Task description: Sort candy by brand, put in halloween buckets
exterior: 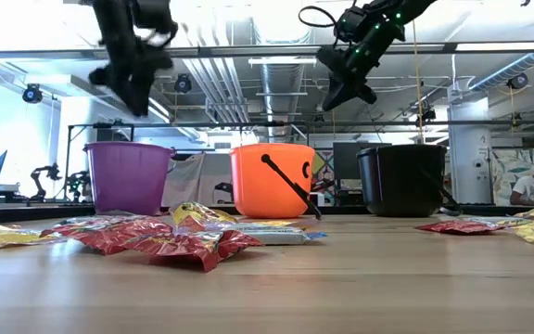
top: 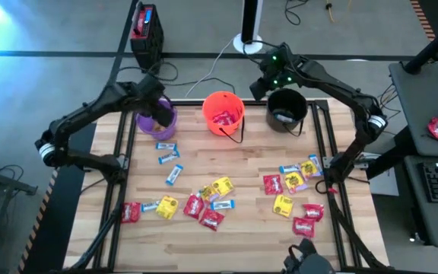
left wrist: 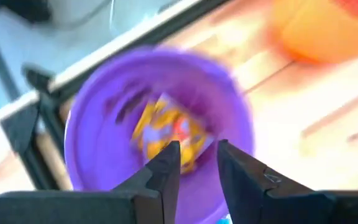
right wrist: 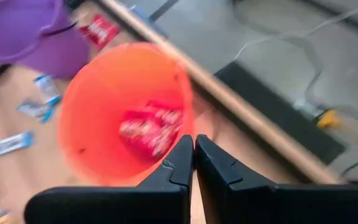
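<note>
Candy (top: 207,207) is seen scattered over the near half of the wooden table (top: 242,243): red, yellow and blue-and-white packets in a middle cluster, a second group (top: 295,183) toward the right edge, and three blue-and-white packets (top: 169,156) lying near the purple bucket. Three buckets are lined along the far edge: the purple bucket (top: 157,122) on the left, the orange bucket (top: 223,113) with its thin black handle in the middle, the black bucket (top: 286,110) on the right.

Left gripper (left wrist: 197,155) is held above the purple bucket's mouth. Its fingers (left wrist: 166,165) are parted with a clear gap and nothing is gripped between them. A yellow packet (left wrist: 166,130) is seen inside the purple bucket, blurred in the left wrist view.

Right gripper (right wrist: 194,152) is raised between the orange and black buckets, above their rims. Its fingers are pressed together and nothing is held. Red packets (right wrist: 148,127) are seen at the bottom of the orange bucket.

Contents of the black bucket cannot be identified.
</note>
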Motion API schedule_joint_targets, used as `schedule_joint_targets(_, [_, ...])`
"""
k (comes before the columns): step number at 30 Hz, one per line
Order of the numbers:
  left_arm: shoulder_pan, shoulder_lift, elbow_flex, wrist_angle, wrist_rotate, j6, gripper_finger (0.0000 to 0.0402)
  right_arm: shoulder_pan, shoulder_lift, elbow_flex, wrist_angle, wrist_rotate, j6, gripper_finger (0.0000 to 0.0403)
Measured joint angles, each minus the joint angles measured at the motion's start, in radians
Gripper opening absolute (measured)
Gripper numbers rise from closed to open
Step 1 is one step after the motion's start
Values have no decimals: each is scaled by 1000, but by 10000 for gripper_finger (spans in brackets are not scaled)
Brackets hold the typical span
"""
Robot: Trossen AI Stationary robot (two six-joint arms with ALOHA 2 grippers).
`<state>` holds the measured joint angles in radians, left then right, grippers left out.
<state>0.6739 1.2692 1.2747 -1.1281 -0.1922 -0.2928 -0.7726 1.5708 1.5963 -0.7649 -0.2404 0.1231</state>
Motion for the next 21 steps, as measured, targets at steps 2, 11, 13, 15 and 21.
schedule_joint_targets(2, [-30,-11,51,1,0,22,90,2,-8,0,-43,-59,31,9])
schedule_joint_targets(11, [-219,-47,128,16,47,79,91,110,-12,-1,-518,-213,44,9])
schedule_joint_targets(13, [-256,-55,109,34,47,73,91,157,-12,-6,-631,-211,0,9])
schedule_joint_targets(15, [-294,-57,87,50,47,71,91,210,-12,-20,-709,-205,-36,9])
schedule_joint_targets(21, [-402,-59,62,146,46,-29,91,384,-22,-121,-779,-189,-88,9])
